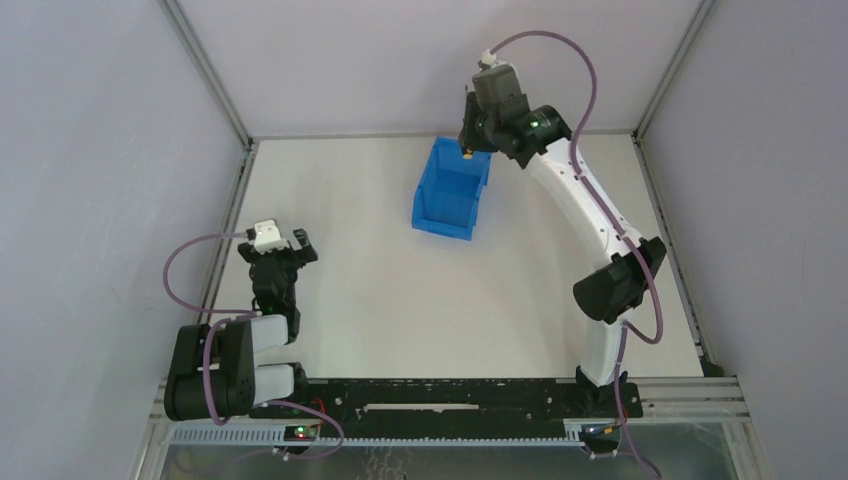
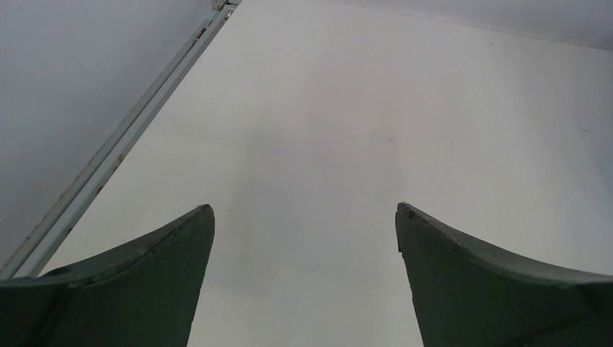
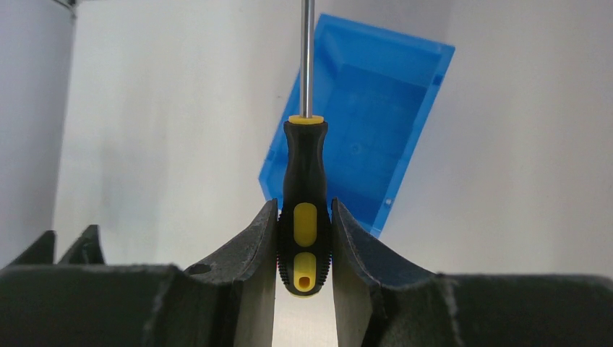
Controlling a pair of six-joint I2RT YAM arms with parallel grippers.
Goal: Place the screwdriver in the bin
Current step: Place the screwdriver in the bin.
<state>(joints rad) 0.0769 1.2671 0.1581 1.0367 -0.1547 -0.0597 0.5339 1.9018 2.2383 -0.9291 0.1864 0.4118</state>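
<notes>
Top external: bin (image 1: 450, 196) on white table (image 1: 400, 310)

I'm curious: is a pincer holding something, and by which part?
The right pincer grips the screwdriver by its handle's rear end; left pincer holds nothing.

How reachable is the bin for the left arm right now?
Probably yes, at a stretch. Bare table lies between the open left end effector and the bin; only the right end effector, shut on the screwdriver, hangs over the bin's far end.
</notes>
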